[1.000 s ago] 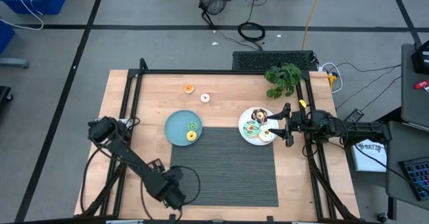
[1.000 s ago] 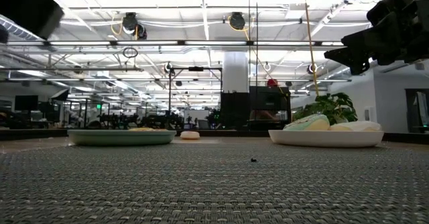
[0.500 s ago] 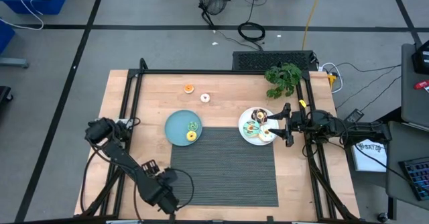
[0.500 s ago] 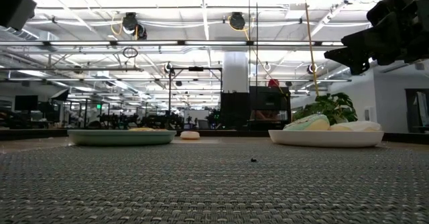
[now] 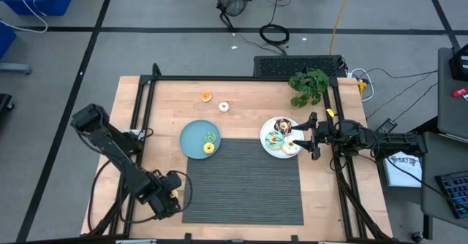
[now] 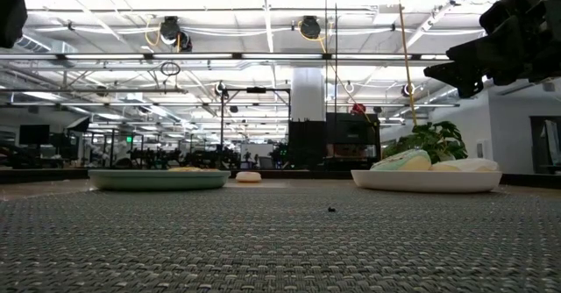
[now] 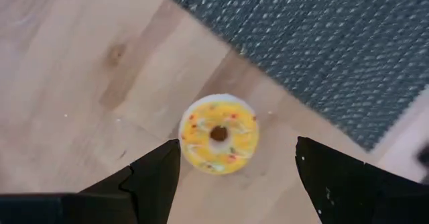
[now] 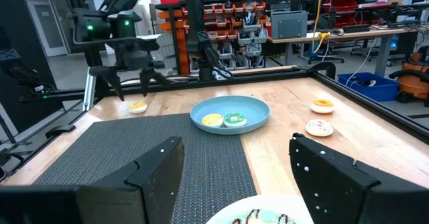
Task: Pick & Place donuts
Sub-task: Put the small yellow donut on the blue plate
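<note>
A yellow sprinkled donut lies flat on the bare wood just off the mat's near left corner, also seen as the yellow donut. My left gripper hovers over it, open, one finger on each side and touching nothing; it stands at the table's near left. My right gripper is open, level above the white plate's right rim. That plate bears several donuts. The teal plate carries a green donut and a yellow one. An orange donut and a white donut lie on the wood.
A dark woven mat covers the table's near middle. A potted plant stands at the far right corner. A black frame rail runs round the table. Bare wood lies between the plates and the far edge.
My left arm has swung toward the table's left edge, carrying its gripper along the near edge from the mat's near left part to the wood beside the mat's corner. In the low view it has slid out toward the left. The right arm and all donuts stay still.
</note>
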### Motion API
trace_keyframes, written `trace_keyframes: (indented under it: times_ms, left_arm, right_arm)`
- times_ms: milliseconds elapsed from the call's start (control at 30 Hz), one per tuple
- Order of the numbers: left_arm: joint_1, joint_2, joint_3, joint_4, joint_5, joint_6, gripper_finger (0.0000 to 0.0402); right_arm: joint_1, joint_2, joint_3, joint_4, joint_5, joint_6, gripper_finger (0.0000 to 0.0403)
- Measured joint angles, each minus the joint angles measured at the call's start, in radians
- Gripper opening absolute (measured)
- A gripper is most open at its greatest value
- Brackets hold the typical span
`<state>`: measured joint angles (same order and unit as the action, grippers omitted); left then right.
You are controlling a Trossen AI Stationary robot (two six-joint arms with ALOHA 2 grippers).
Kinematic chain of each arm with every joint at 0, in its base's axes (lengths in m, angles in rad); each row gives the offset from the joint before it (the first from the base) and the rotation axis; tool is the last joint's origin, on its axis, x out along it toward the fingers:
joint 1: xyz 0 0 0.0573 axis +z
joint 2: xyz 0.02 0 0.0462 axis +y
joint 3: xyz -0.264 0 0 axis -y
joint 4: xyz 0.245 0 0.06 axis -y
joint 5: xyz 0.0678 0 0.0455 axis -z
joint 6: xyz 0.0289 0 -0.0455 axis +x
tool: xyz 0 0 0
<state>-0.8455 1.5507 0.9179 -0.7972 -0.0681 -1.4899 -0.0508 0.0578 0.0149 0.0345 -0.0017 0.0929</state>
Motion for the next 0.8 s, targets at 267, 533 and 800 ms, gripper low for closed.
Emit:
trace_keyframes:
  times_ms: [267,533,800]
  left_arm:
    - [-0.001,0.001,-0.047,0.012,0.021,-0.036,0.0294]
    - [-0.001,0.017,-0.057,0.093,-0.009,-0.035,0.0294]
    - [-0.002,0.114,-0.052,0.087,0.078,-0.025,0.0294]
  right_arm:
    - [0.0,0.0,0.0,0.0,0.0,0.0,0.0251]
    - [0.0,0.0,0.0,0.0,0.0,0.0,0.0251]
    - [0.0,0.0,0.0,0.0,0.0,0.0,0.0251]
